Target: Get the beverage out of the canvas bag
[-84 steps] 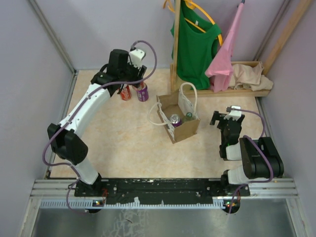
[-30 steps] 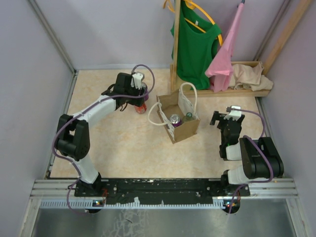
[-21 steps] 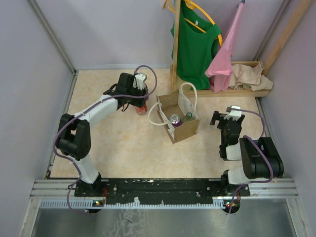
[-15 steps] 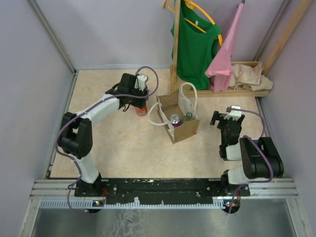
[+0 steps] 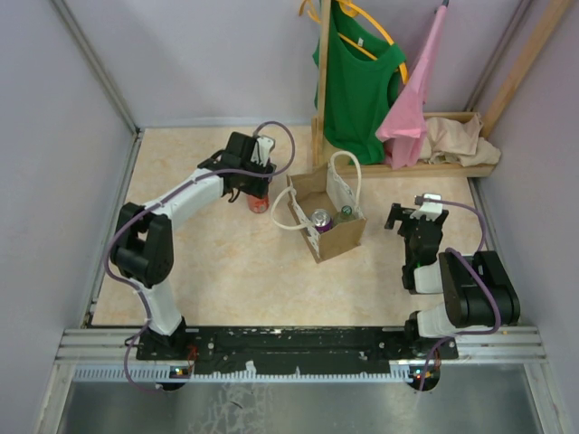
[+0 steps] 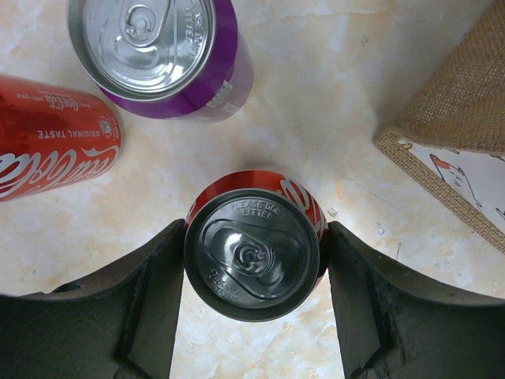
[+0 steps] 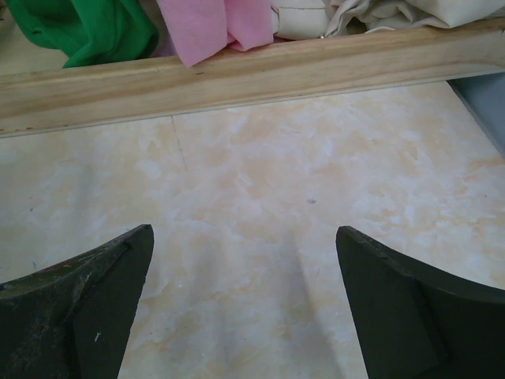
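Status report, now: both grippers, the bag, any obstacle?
Left gripper shut on upright red can, outside canvas bag. Right gripper open, holding nothing. Two drinks inside bag. Purple can and standing red can close beside the grip.

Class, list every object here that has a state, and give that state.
left claw: shut on red can
red can: upright, gripped
purple can: upright, unopened, standing free
canvas bag: upright, open, holds two drinks
right claw: open, empty
green shirt: hanging
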Controlling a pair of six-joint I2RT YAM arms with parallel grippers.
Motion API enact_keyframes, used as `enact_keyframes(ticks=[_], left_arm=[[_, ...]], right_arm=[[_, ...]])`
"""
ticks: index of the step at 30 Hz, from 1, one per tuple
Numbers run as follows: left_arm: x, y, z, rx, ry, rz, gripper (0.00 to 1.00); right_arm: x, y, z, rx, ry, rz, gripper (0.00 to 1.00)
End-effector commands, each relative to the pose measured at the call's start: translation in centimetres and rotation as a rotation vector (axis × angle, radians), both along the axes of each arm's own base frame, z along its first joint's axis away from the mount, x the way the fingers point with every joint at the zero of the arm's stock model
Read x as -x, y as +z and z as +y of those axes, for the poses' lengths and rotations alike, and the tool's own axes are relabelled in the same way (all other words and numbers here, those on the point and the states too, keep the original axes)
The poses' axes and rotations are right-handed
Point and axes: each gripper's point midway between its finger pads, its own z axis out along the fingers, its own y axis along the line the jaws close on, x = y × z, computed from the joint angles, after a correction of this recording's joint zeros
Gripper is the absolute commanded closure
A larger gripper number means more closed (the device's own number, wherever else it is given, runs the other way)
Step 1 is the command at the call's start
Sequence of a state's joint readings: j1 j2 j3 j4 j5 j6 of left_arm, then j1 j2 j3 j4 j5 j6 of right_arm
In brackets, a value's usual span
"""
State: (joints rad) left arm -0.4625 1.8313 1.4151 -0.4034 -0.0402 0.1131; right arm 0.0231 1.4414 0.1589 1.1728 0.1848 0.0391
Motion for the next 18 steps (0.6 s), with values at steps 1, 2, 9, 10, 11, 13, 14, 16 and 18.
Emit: enact_keyframes(ticks=[1,2,9,10,11,13,14,16,18], left_arm=[[-1.57,2.39,-0.55,0.002,0.005,-0.07,0.9],[-1.58,2.31,-0.42,-0.004,0.01,-0.067,0.89],[-1.47,1.95,-0.08,-0.023,0.03,-0.044,0.76],[-1.43,1.9,0.01,-0.024,0.035,-0.041,0.71],[-1.38,1.84,0.09,-0.025,0.039,-0.038,0.66],[-1.22,1.74,0.12,-0.024,0.043,-0.031,0.58],[-1.14,1.67,0.15,-0.024,0.044,-0.027,0.54],[-1.0,1.69,0.11,-0.021,0.043,-0.026,0.46],[-0.91,1.63,0.09,-0.019,0.043,-0.023,0.38]], right_arm=[[-0.84,1.81,0.0,-0.01,-0.002,-0.065,0.01],[-0.83,1.79,0.0,-0.01,-0.002,-0.065,0.01],[-0.83,1.81,-0.05,-0.009,-0.003,-0.065,0.01],[-0.83,1.81,-0.02,-0.009,-0.003,-0.065,0.01],[-0.83,1.81,-0.02,-0.01,-0.003,-0.065,0.01],[-0.83,1.81,-0.03,-0.009,-0.003,-0.065,0.01],[-0.84,1.81,-0.01,-0.01,-0.003,-0.065,0.01],[-0.83,1.81,-0.04,-0.009,-0.004,-0.065,0.01],[-0.83,1.79,-0.01,-0.009,-0.002,-0.064,0.01]])
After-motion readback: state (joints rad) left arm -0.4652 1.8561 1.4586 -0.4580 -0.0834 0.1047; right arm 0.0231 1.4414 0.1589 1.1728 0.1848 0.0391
